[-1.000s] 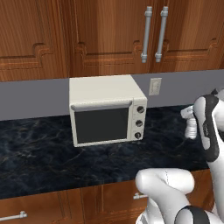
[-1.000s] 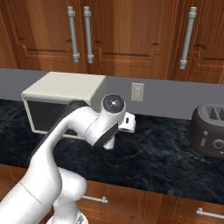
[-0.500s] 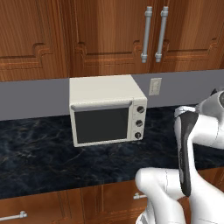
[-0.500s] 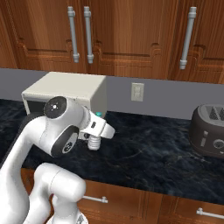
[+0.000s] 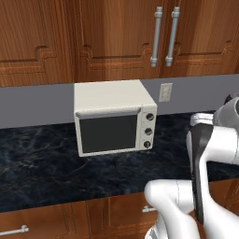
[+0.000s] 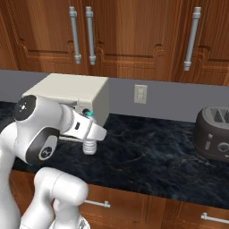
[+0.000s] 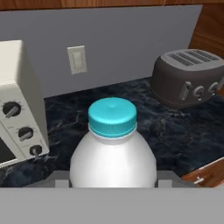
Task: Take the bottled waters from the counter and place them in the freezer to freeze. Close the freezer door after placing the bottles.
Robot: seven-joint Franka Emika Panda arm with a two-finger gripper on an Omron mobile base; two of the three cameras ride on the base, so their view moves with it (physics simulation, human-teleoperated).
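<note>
One bottled water (image 7: 112, 148), white with a teal-blue cap (image 6: 88, 114), is held in my gripper (image 6: 91, 132) above the counter's front part. The gripper is shut on the bottle's body, and its ribbed base (image 6: 90, 146) hangs below the hand. In the hand view the bottle stands close up between the gripper (image 7: 113, 176) fingers, which it mostly hides. The black marble-patterned counter (image 6: 152, 156) (image 5: 42, 163) runs under the wall cupboards. The second bottle, the freezer and its door are out of view.
A white toaster oven (image 5: 114, 116) (image 6: 71, 91) stands on the counter against the grey wall, just behind the held bottle. A dark toaster (image 6: 214, 134) (image 7: 188, 78) sits to the right. Wooden cupboards (image 6: 134, 36) hang above, and brown drawers (image 5: 56, 224) run below.
My arm has swung the bottle leftward and back toward the base, from mid-counter to in front of the toaster oven. The grip on the bottle has held.
</note>
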